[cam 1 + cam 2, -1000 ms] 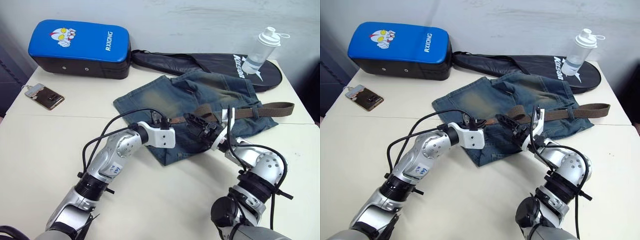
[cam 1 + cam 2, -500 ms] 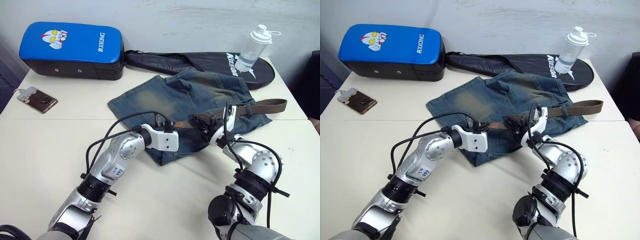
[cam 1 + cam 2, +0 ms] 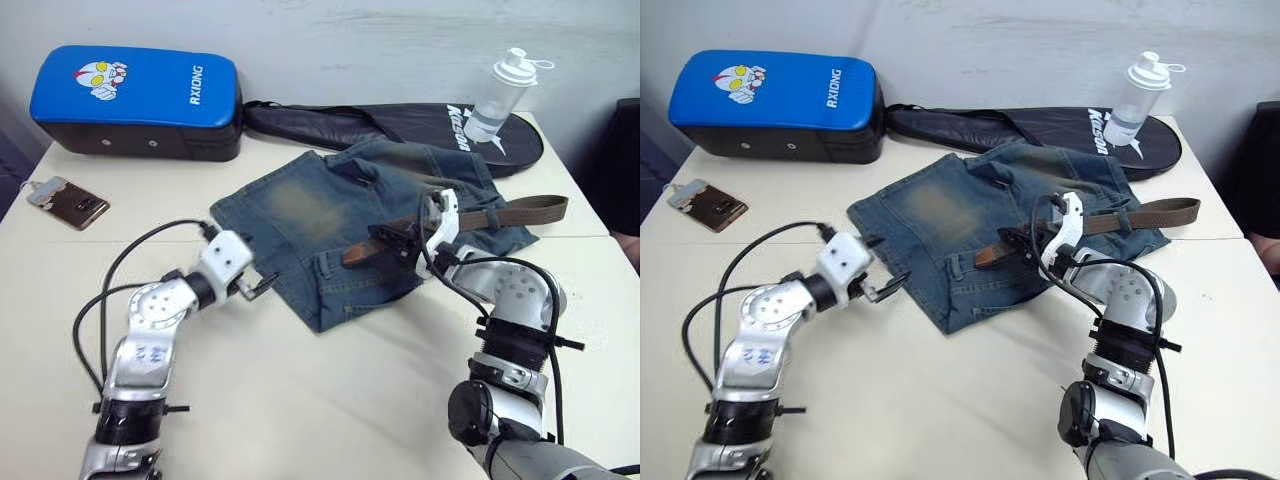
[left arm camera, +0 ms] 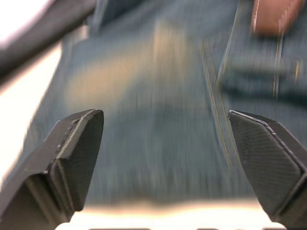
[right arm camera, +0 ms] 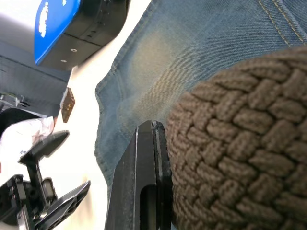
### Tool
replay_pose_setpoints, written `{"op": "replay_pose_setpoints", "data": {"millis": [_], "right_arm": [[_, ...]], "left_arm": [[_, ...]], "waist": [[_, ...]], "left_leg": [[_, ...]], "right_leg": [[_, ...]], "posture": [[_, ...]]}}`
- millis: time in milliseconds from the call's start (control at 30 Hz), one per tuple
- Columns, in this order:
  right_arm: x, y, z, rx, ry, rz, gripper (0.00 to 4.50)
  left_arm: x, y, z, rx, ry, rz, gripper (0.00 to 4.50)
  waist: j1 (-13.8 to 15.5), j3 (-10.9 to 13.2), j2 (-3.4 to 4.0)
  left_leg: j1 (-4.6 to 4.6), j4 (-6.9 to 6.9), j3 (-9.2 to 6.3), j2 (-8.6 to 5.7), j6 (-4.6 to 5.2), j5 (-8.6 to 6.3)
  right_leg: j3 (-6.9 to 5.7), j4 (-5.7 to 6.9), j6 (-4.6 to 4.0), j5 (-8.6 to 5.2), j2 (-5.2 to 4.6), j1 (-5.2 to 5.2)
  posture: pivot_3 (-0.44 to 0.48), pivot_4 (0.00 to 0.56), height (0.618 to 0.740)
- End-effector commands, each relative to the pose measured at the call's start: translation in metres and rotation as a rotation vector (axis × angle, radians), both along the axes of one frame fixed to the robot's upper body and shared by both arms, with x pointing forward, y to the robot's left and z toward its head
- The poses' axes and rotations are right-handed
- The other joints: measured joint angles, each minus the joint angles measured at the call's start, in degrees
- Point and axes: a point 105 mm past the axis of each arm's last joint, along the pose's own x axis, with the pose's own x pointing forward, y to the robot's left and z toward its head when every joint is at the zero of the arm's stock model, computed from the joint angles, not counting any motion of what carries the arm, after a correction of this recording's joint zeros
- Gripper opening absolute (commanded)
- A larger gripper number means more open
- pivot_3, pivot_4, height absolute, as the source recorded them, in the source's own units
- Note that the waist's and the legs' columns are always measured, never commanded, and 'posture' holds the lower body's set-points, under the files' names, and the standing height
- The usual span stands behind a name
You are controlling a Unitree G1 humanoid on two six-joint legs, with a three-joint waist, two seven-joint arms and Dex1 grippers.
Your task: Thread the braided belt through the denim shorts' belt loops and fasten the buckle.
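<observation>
The denim shorts lie flat mid-table. Across their right part stretches the braided belt, from a free brown tip out past the cloth's right edge. My right gripper is shut on the belt near that tip; the right wrist view has the braid pressed against one finger. My left gripper is open, just off the shorts' left edge and touching nothing, its fingers spread wide before the denim. A short denim belt loop seems to cross the belt. The buckle is hidden.
A blue and black pad sits at the back left. Behind the shorts lie a black racket bag and a clear bottle. A phone with a small strap rests at the left edge. Bare table spreads in front.
My left gripper opened, let go at the belt's tip and drew back left off the shorts. My right gripper closed on the belt. The camera also shifted.
</observation>
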Motion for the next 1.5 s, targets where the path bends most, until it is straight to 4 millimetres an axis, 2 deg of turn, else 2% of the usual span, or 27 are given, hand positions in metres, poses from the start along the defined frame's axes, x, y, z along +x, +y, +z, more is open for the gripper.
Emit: {"op": "replay_pose_setpoints", "data": {"millis": [33, 267, 467, 567, 667, 767, 833, 867, 900, 1000, 1100, 1133, 1167, 1333, 1500], "right_arm": [[0.007, 0.021, 0.001, 0.002, -0.052, 0.073, 0.00], [0.006, 0.038, 0.003, 0.035, -0.064, 0.142, 0.00], [-0.003, 0.049, -0.015, -0.027, -0.023, 0.195, 0.00], [0.004, 0.050, -0.023, -0.050, -0.007, 0.148, 0.00], [0.003, 0.063, -0.032, -0.106, -0.017, 0.158, 0.00], [-0.003, 0.077, -0.036, -0.123, -0.030, 0.200, 0.00], [-0.008, 0.082, -0.033, -0.104, -0.049, 0.229, 0.98], [-0.009, 0.082, -0.032, -0.099, -0.054, 0.235, 1.24], [-0.010, 0.081, -0.029, -0.080, -0.058, 0.235, 1.73], [-0.013, 0.067, -0.022, -0.062, -0.065, 0.212, 3.13], [-0.019, 0.056, -0.016, -0.059, -0.067, 0.210, 4.31], [-0.020, 0.054, -0.015, -0.059, -0.066, 0.211, 4.42], [-0.021, 0.049, -0.015, -0.071, -0.064, 0.194, 4.42], [-0.030, 0.035, -0.011, -0.116, -0.062, 0.168, 4.42], [-0.042, 0.023, -0.001, -0.196, -0.094, 0.180, 4.42]], "left_arm": [[-0.017, -0.001, 0.011, -0.122, 0.054, -0.012, 4.46], [-0.031, 0.003, -0.008, -0.125, 0.159, 0.010, 4.46], [-0.033, 0.003, -0.011, -0.108, 0.172, 0.001, 4.46], [-0.029, 0.000, -0.009, 0.011, 0.089, -0.025, 4.46], [-0.023, -0.019, 0.000, -0.021, 0.026, -0.066, 4.46], [-0.020, -0.032, -0.002, 0.029, -0.001, -0.107, 4.46], [-0.019, -0.035, -0.002, 0.027, -0.005, -0.115, 4.50], [-0.018, -0.036, -0.002, 0.026, -0.007, -0.116, 4.50], [-0.018, -0.036, -0.003, 0.036, -0.008, -0.121, 4.50], [-0.017, -0.037, -0.005, 0.052, -0.012, -0.127, 4.50], [-0.015, -0.035, -0.006, 0.074, -0.021, -0.130, 4.50], [-0.014, -0.034, -0.007, 0.079, -0.023, -0.130, 4.50], [-0.011, -0.033, -0.008, 0.096, -0.031, -0.120, 4.50], [0.002, -0.033, -0.008, 0.127, -0.083, -0.098, 4.50], [0.013, -0.048, -0.014, 0.121, -0.101, -0.124, 4.50]], "waist": [[0.1, 0.0, 0.00], [0.0, 0.0, 0.00], [0.1, 0.0, 0.00], [0.1, 0.0, 0.01], [0.1, 0.0, 0.00], [-0.1, 0.0, -0.07], [-0.4, 0.0, -0.07], [-0.5, 0.0, -0.07], [-0.6, 0.0, -0.07], [-0.6, 0.0, -0.07], [-0.2, 0.0, -0.07], [0.1, 0.0, -0.07], [0.2, 0.0, -0.07], [0.3, 0.0, -0.06], [0.4, 0.0, -0.06]], "left_leg": [[-0.03, 0.02, -0.02, 0.00, 0.00, 0.00], [0.00, -0.03, -0.06, -0.02, -0.03, -0.01], [0.01, -0.04, -0.09, 0.01, -0.09, -0.04], [0.00, -0.06, -0.09, 0.01, -0.14, -0.07], [0.02, -0.06, -0.09, 0.01, -0.20, -0.11], [0.05, -0.06, -0.10, 0.02, -0.13, -0.35], [0.09, -0.08, -0.06, 0.09, -0.10, -0.29], [0.09, -0.09, -0.06, 0.11, -0.11, -0.27], [0.08, -0.10, -0.04, 0.15, -0.14, -0.25], [0.05, -0.11, -0.04, 0.17, -0.31, -0.14], [0.05, -0.07, -0.05, 0.16, -0.27, -0.17], [0.05, -0.06, -0.06, 0.16, -0.23, -0.19], [0.05, -0.06, -0.07, 0.16, 0.02, -0.35], [0.05, -0.06, -0.08, 0.15, 0.01, -0.36], [0.02, -0.07, -0.08, 0.15, 0.03, -0.36]], "right_leg": [[-0.01, 0.00, 0.00, 0.00, 0.00, -0.01], [-0.01, -0.01, 0.00, 0.00, -0.05, 0.03], [-0.02, -0.02, -0.03, -0.01, -0.05, 0.02], [-0.01, -0.04, -0.03, -0.02, -0.06, 0.01], [-0.01, -0.07, -0.03, -0.02, -0.08, 0.02], [-0.01, -0.21, -0.03, -0.02, -0.09, 0.04], [0.00, -0.01, -0.08, -0.04, -0.04, 0.04], [0.00, -0.02, -0.10, -0.05, -0.02, 0.03], [-0.02, -0.02, -0.13, -0.07, 0.00, 0.02], [-0.04, -0.02, -0.14, -0.08, 0.03, -0.01], [-0.03, -0.02, -0.14, -0.08, 0.00, 0.01], [-0.03, -0.03, -0.14, -0.08, -0.01, 0.01], [-0.04, -0.03, -0.14, -0.08, -0.02, 0.01], [-0.03, -0.22, -0.14, -0.08, -0.06, 0.00], [-0.05, -0.21, -0.14, -0.08, -0.06, -0.01]], "posture": [[0.000, 0.150, 0.740], [0.000, 0.150, 0.740], [0.000, 0.150, 0.740], [0.000, 0.150, 0.740], [0.000, 0.150, 0.740], [0.000, 0.150, 0.740], [0.000, 0.150, 0.740], [0.000, 0.150, 0.740], [0.000, 0.150, 0.740], [0.000, 0.150, 0.740], [0.000, 0.150, 0.740], [0.000, 0.150, 0.740], [0.000, 0.150, 0.740], [0.000, 0.150, 0.740], [0.000, 0.150, 0.740]]}}
